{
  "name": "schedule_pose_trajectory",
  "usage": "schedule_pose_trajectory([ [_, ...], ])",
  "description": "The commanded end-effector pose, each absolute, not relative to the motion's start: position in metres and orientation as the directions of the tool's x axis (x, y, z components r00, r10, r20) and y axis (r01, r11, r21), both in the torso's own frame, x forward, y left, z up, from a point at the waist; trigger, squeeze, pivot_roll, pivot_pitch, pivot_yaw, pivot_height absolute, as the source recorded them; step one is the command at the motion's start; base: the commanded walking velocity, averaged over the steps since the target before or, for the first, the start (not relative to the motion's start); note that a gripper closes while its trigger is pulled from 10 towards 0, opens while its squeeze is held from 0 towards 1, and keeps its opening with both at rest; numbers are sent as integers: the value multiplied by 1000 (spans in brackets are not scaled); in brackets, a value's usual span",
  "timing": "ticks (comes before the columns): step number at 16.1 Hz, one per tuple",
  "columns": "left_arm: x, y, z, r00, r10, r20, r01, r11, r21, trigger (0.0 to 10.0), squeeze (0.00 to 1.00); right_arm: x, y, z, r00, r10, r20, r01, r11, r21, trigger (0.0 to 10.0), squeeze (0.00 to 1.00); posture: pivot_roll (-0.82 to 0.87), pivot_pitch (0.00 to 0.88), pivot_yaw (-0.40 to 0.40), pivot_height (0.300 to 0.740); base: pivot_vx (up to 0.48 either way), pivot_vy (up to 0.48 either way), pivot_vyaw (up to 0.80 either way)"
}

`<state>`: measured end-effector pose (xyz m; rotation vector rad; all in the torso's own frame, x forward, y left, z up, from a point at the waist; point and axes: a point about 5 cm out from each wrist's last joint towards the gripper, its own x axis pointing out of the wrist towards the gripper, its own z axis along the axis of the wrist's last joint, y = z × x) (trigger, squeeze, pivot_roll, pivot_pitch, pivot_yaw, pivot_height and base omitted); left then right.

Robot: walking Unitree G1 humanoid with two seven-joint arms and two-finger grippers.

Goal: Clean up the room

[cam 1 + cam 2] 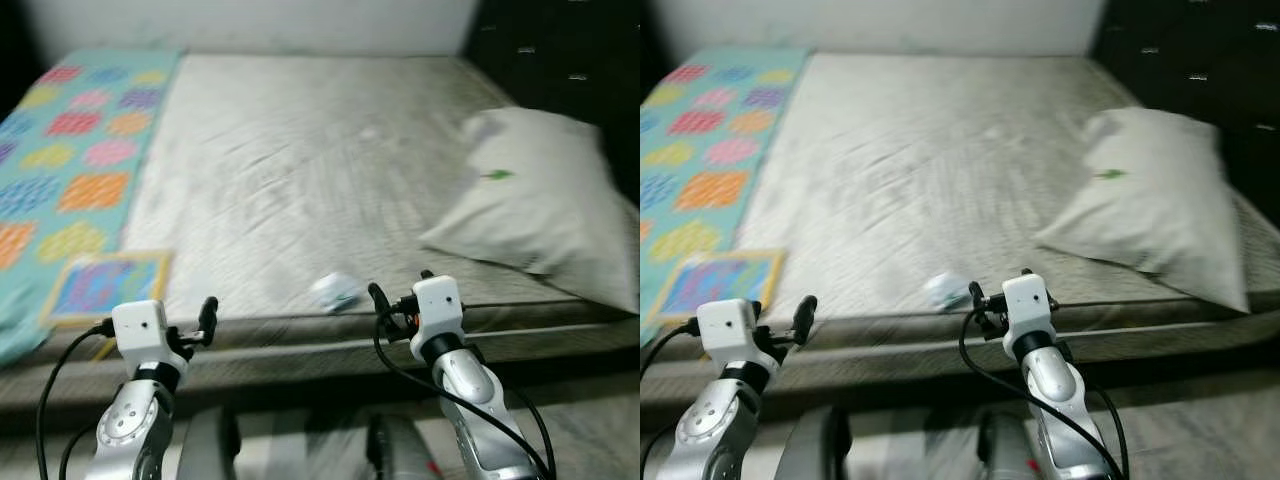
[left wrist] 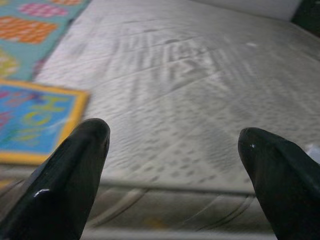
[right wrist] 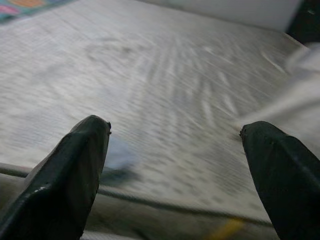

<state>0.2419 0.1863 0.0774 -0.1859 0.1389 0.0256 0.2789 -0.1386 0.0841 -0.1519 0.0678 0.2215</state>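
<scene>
1. The patterned blanket (image 1: 70, 150) lies along the left side of the bed (image 1: 300, 150), spread out to the near corner. It looks out of place there, so it is probably something to fold or straighten as part of the tidying.
2. A flat, colourful book or puzzle board (image 1: 105, 287) rests near the bed's front edge, just beside the blanket. It is a loose item that likely needs putting away.
3. The left pincer (image 2: 175, 165) is raised in front of the bed edge, aimed over the mattress with the board off to one side. Its two fingers stand wide apart and hold nothing, which suggests it is ready for a grasp.
4. A small pale crumpled thing (image 1: 337, 291), too blurred to identify, sits on the mattress near the front edge, between the two arms and closer to the right one. It seems the nearest piece of clutter.
5. The right pincer (image 3: 175, 165) hovers just short of that thing, fingers spread and empty, but not lined up to reach for it.
6. The pillow (image 1: 540, 210) lies askew at the bed's right side, near the dark headboard (image 1: 560, 60).
</scene>
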Motion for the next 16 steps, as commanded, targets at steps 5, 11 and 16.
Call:
schedule_pose_trajectory([
  [5, 246, 180, 78, 990, -10, -137, -16, 982, -186, 10000, 0, 281, -143, 82, 976, 196, -96, -209, 968, -141, 10000, 0, -136, 43, -33, 564, 176, 0, 0],
  [11, 247, 181, 77, 989, -1, -151, -27, 984, -178, 10000, 0, 282, -144, 81, 977, 190, -96, -200, 972, -119, 10000, 0, -134, 42, -30, 564, 0, 0, 0],
  [16, 246, 182, 77, 988, 0, -154, -27, 985, -172, 10000, 0, 281, -141, 81, 973, 207, -101, -218, 969, -117, 10000, 0, -131, 49, -29, 524, 0, 0, 0],
])
